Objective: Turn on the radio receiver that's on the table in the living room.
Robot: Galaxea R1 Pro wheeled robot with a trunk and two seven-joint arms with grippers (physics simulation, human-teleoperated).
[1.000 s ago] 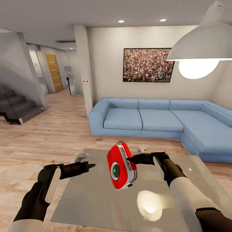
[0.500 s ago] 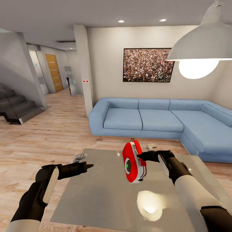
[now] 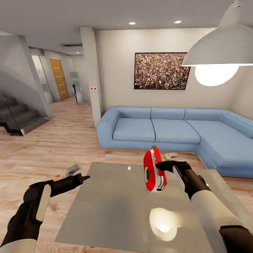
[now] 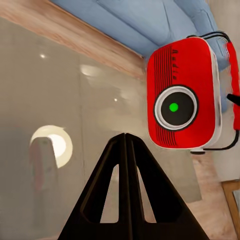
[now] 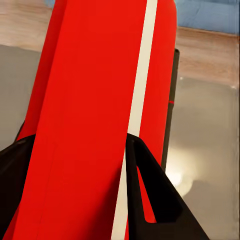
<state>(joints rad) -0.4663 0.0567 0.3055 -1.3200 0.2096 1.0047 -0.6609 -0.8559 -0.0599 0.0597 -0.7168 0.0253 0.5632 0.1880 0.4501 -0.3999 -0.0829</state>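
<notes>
Since a second ago my right gripper (image 3: 159, 166) has carried the radio (image 3: 154, 170) from frame centre toward the right, above the table (image 3: 105, 211), while my left gripper (image 3: 83, 178) slid back lower left. Left wrist view: my left fingers (image 4: 125, 165) are together, the radio's dial (image 4: 175, 107) upper right, glowing green. Right wrist view: fingers clamp the red handle. I'd steady the hold, then set the radio back down on the table.

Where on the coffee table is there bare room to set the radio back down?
Nearly the whole grey top of the coffee table is bare, from its left edge by the left gripper to the lamp's reflection. The one crowded patch is at the back, just right of the middle, where the right gripper holds the radio receiver aloft.
</notes>
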